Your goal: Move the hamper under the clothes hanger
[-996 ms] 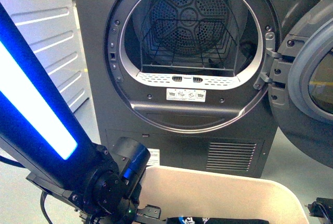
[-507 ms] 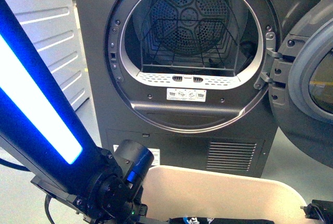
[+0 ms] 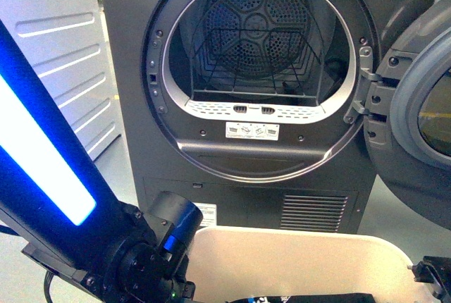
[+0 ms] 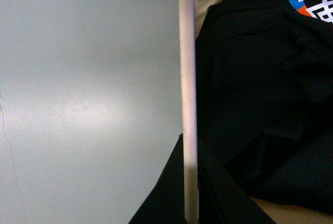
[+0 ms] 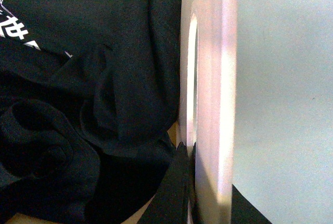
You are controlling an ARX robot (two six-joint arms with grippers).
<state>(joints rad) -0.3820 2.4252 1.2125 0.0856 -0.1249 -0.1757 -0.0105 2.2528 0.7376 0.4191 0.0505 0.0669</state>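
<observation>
Left arm [image 3: 42, 169] has dipped; left claw [image 4: 190, 187] and right claw [image 5: 208, 193] clamp the hamper [image 3: 296, 250].

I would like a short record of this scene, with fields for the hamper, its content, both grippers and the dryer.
hamper: beige, close in front of the dryer
content: black garment with printed letters
left gripper: jaws closed over the hamper's rim
right gripper: jaws closed over its wall by the handle slot
dryer: dark grey, door open, wire rack in drum
clothes hanger: not in view
</observation>
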